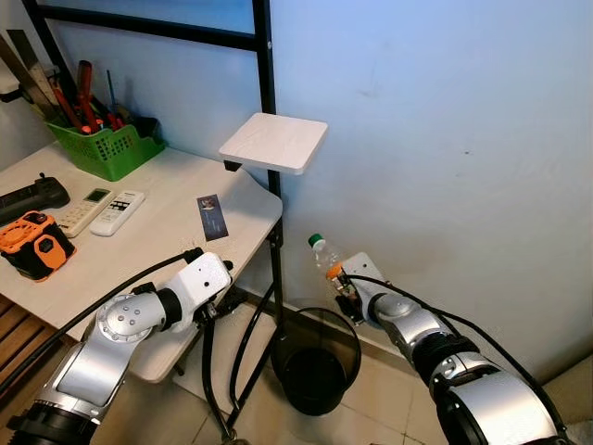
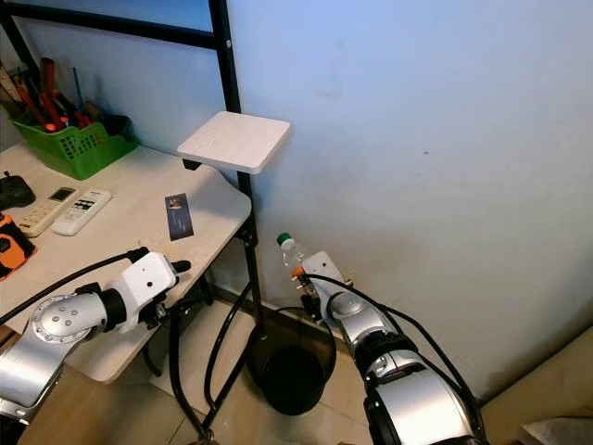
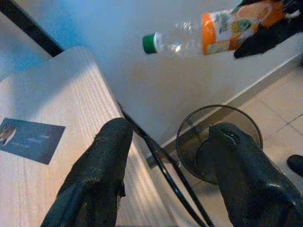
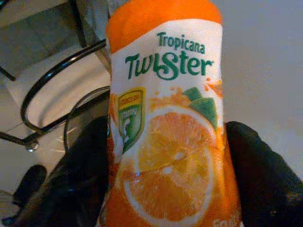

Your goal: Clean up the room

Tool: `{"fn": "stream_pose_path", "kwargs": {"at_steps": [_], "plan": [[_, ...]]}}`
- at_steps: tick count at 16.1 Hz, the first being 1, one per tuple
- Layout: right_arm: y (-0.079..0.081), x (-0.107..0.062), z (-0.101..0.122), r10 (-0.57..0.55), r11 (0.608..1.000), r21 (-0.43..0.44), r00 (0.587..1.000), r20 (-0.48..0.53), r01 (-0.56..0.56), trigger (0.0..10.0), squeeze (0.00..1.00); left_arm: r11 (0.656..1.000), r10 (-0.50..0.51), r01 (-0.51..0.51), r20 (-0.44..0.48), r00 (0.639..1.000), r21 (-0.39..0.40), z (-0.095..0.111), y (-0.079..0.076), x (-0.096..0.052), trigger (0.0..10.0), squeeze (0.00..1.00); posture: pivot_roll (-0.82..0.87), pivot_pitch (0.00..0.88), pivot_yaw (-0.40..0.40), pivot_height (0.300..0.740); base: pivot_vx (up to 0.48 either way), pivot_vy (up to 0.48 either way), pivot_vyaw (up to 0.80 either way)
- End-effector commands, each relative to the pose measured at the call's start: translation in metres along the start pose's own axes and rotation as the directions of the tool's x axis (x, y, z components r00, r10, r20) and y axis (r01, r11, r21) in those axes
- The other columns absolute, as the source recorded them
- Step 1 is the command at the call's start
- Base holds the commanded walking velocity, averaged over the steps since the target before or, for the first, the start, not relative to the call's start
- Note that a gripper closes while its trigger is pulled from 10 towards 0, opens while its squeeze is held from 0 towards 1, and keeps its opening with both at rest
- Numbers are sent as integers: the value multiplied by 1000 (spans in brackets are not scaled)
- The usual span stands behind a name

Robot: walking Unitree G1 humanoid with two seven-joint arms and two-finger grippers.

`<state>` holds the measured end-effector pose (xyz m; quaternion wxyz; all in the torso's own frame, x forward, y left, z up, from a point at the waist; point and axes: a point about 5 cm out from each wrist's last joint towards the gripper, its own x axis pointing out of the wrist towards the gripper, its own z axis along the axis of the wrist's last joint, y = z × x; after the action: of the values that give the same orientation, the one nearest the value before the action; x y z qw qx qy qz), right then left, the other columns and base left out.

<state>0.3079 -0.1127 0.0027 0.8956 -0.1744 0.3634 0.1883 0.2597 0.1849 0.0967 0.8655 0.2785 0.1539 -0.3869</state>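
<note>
Low in the frame, right of centre, a bottle (image 1: pixel 325 257) is clamped at its orange label by the right gripper (image 1: pixel 345 289), above the bin (image 1: pixel 315 360). The left gripper (image 3: pixel 165 184), lower left beside the table (image 1: pixel 167 222), is spread wide and holds nothing.

**Legible text: one bottle label**

Item: clear plastic bottle (image 4: pixel 165 123), green cap, orange wrap label, held between the fingers of the right end effector (image 1: pixel 346 289).
- Brand line, green lettering on the label's white band: "Tropicana" above "Twister".
- Small green-and-yellow shield badge beside the sliced-orange picture: its wording is too blurred to read.
- White letters at the label's lower edge: cut off, unreadable.

Item: dark card (image 1: pixel 211 216) on the counter (image 1: pixel 157 232). Print too small to read.
</note>
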Motion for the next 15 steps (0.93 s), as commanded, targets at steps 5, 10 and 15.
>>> {"fn": "stream_pose_path", "kwargs": {"at_steps": [5,10,15], "plan": [[4,1,6,26,999,22,999,19,-27,10000,1000,999,-38,39,19,999,-18,4,-2,-1,10000,0,20,0,45,740,0,0,0],[10,2,3,50,998,46,999,18,-50,10000,1000,999,-39,39,15,999,-22,3,-3,-2,10000,0,24,0,42,740,0,0,0],[-34,-16,7,-73,965,263,968,240,7,10000,1000,945,213,-194,46,976,-262,7,-2,2,10000,0,19,0,49,740,0,0,0]]}}
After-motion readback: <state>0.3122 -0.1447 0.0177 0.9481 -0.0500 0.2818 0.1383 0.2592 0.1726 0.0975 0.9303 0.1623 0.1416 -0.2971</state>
